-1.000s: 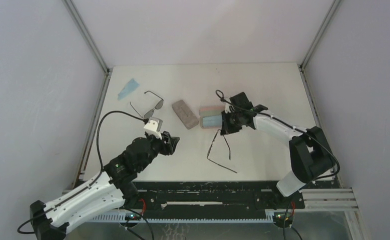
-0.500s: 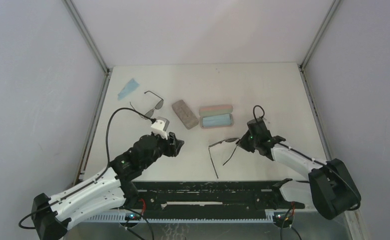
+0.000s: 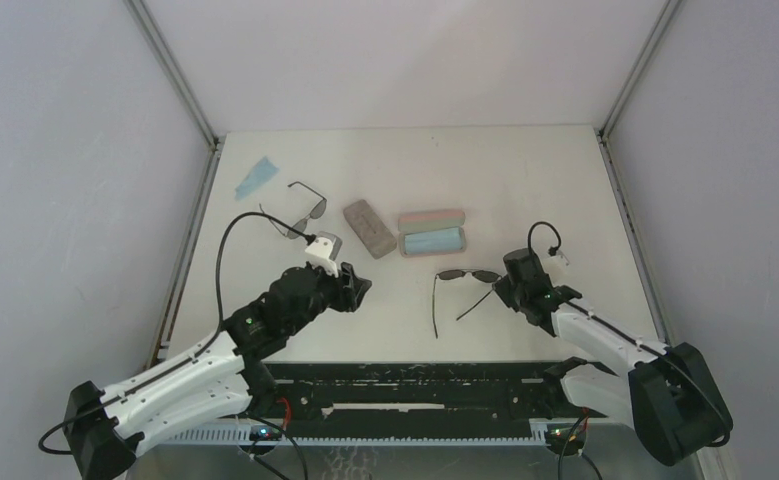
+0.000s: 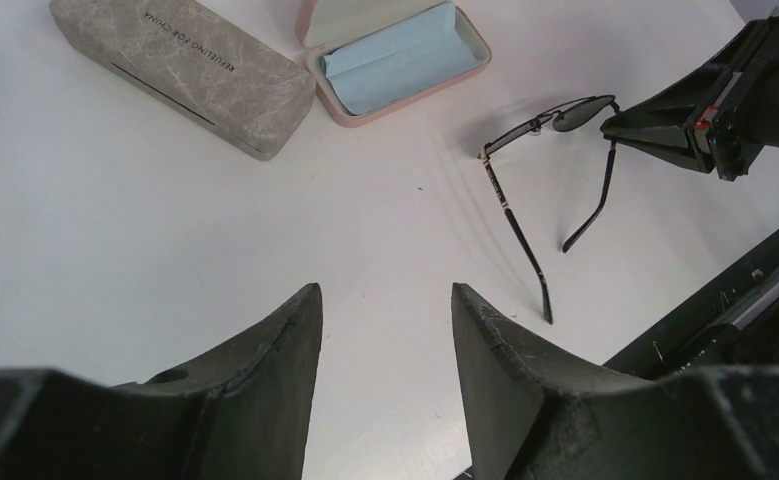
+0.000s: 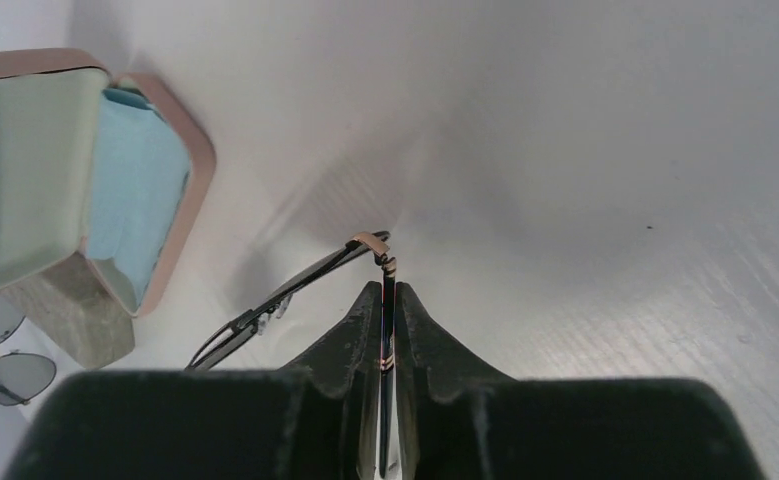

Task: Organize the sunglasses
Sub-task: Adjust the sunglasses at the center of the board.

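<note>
Right end effector (image 5: 387,300): fingers pinched together on one thin temple of the round sunglasses (image 4: 580,113). This is probably a thin-wire hold for steering the pair toward a case.
Left end effector (image 4: 385,300): fingers parted and nothing between them. It hovers at 7 o'clock of the worktop (image 3: 415,170) centre, apparently waiting.
Round sunglasses, location: 4 o'clock of centre and 5 o'clock of the pink case (image 3: 432,217). The temples are unfolded. Whether the pair rests on the worktop or is lifted cannot be told.
Squarish sunglasses (image 3: 314,207): 9 o'clock of centre, temples unfolded, lying loose and well apart from the right end effector only.
Pink case: lid open with a blue cloth (image 3: 435,241) lining it, so it is likely the receiver for the held pair.
Grey case (image 3: 369,228): closed, at 9 o'clock of the pink case.
Loose cloth (image 3: 257,177): 10 o'clock corner, unused.
Count, sunglasses: two.
Count, cases: two, one open and one closed.
Count, cloths: two.
Count, end effectors: two, one loaded and one free.
</note>
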Robot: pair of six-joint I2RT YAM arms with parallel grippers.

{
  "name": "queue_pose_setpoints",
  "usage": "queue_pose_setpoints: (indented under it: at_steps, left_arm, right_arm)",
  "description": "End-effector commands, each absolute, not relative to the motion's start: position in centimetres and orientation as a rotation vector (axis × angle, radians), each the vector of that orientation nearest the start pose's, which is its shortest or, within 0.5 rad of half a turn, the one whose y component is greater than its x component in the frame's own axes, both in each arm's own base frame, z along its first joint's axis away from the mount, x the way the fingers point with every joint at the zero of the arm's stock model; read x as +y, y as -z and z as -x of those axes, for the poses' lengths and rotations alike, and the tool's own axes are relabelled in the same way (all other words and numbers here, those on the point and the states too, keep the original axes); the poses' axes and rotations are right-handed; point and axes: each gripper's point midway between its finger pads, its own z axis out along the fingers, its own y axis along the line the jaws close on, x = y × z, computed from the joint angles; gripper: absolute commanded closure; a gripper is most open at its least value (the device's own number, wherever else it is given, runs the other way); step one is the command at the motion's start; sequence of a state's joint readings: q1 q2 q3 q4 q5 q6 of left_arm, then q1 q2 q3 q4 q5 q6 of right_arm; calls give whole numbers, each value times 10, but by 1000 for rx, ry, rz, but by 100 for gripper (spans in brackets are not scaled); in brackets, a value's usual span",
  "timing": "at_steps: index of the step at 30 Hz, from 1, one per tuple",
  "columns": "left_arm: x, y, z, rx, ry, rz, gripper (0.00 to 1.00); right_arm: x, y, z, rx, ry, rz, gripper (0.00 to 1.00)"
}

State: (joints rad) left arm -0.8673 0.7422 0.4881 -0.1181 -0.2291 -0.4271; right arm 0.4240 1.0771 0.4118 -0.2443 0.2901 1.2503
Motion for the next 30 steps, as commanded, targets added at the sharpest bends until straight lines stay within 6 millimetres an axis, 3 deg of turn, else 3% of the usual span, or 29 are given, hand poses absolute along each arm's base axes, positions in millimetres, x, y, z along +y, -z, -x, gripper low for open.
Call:
queue_pose_setpoints:
  at_steps: [1,7,14,23,28,30]
  left_arm:
    - [-220,-198,-216,1883,704,-243,45]
    - [-220,-200,-217,1872,715,-224,45]
    - [-220,-208,-218,1853,709,-237,44]
    - [-218,-197,-218,1870,690,-242,43]
    - [-209,-185,-222,1887,636,-211,43]
    - [-203,-180,-225,1891,591,-197,42]
  right_arm:
    - [92,-28,-250,2180,-374,-1131,91]
    - [78,-35,-245,2196,-349,-1070,85]
    - [60,-92,-242,2113,-314,-818,80]
    - [92,-159,-261,2081,-404,-234,74]
    - [119,-180,-284,2071,-455,56,71]
    - [130,-178,-290,2097,-453,221,72]
